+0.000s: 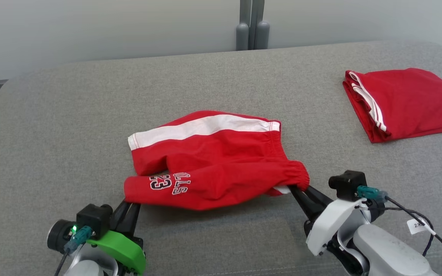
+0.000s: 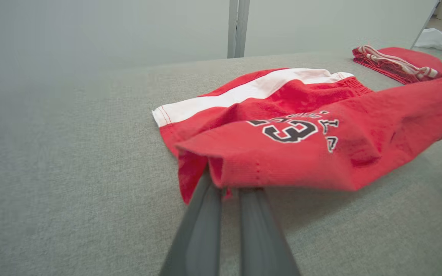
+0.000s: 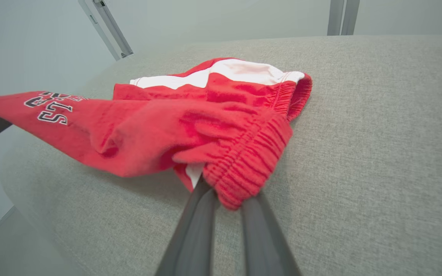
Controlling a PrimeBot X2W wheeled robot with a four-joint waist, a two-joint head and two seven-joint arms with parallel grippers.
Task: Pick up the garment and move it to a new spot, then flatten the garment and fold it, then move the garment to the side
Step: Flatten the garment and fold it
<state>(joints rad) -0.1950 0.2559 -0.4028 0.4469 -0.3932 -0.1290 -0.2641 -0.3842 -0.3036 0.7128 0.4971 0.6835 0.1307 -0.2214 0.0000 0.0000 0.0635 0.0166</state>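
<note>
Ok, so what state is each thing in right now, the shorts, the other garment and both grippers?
shorts: crumpled, near edge lifted, far part resting on the table.
other garment: folded, lying apart on the table.
left gripper: shut on the shorts' leg hem.
right gripper: shut on the shorts' waistband.

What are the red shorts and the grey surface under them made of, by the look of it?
Shorts: probably soft cotton-blend fleece or knit, matte; looks fuzzy, drapes limply, gathered elastic waist. Surface: likely woven upholstery fabric over padding, matte; fine flecked weave, rounded edges.
</note>
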